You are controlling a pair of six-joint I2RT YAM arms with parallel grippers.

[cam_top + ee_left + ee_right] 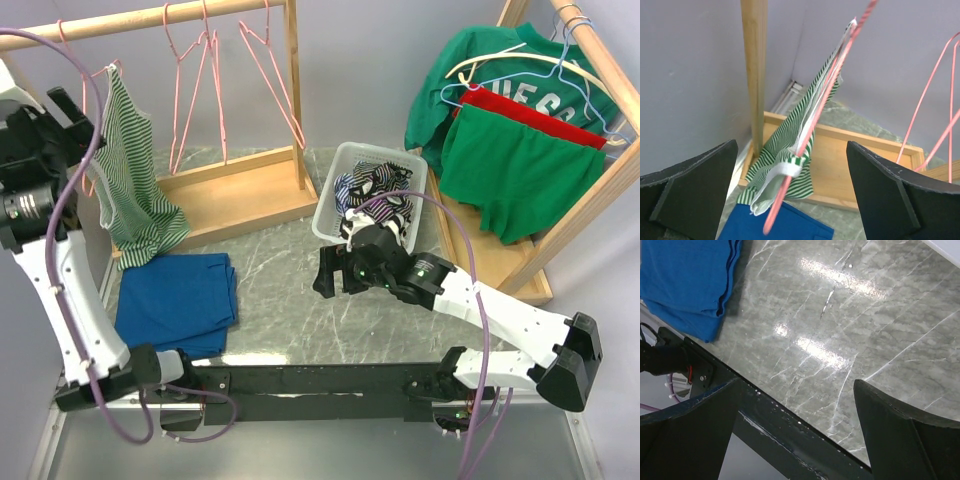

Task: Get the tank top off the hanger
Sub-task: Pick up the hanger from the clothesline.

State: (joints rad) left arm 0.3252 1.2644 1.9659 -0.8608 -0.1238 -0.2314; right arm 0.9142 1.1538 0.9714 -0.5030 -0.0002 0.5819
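Wide left pincer (791,146) faces tank top (782,131).

Green-and-white stripes mark the tank top (135,185) on its pink hanger (775,210) at ten o'clock. At eight o'clock, a solid blue cloth (178,300) covers the grey, white-veined table (290,290). Green and red garments (520,170) hang at two o'clock.

Left gripper (792,165) is gaping wide either side of the green-striped tank top (785,135), which is hanging bunched on a pink hanger (782,195) beside a wooden post (754,75), above a blue cloth (800,227) and wooden base (835,160).
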